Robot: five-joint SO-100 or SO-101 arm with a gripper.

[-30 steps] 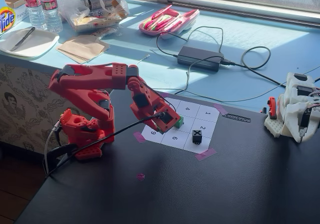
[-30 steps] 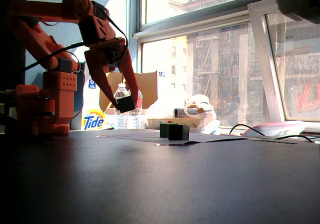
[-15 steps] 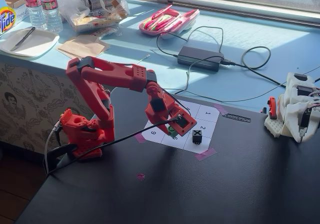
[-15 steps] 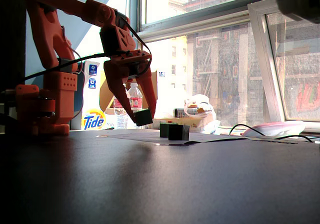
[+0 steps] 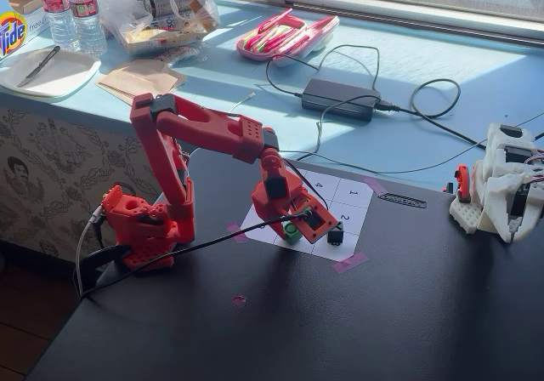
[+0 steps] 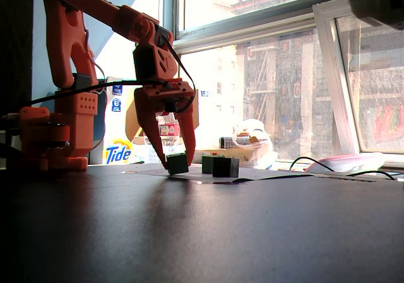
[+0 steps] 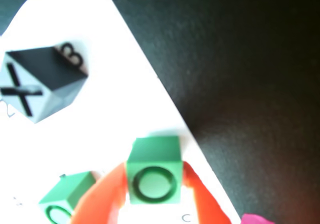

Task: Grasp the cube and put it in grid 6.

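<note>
wrist view, green cube, dark ring

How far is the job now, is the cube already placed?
Done: the gripper has grasped the cube and brought it down onto the numbered sheet, beside the black X cube. In hand: the cube, between closed fingers. Left: opening and withdrawing. Whether this cell is grid 6 cannot be read.

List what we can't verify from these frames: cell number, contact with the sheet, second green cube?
- Cell under the cube: its digit is covered by the cube and gripper in the high fixed view.
- Touchdown: in the low fixed view the cube looks near the paper sheet; backlight hides any gap.
- Second green cube: cut by the wrist view's bottom edge.
</note>
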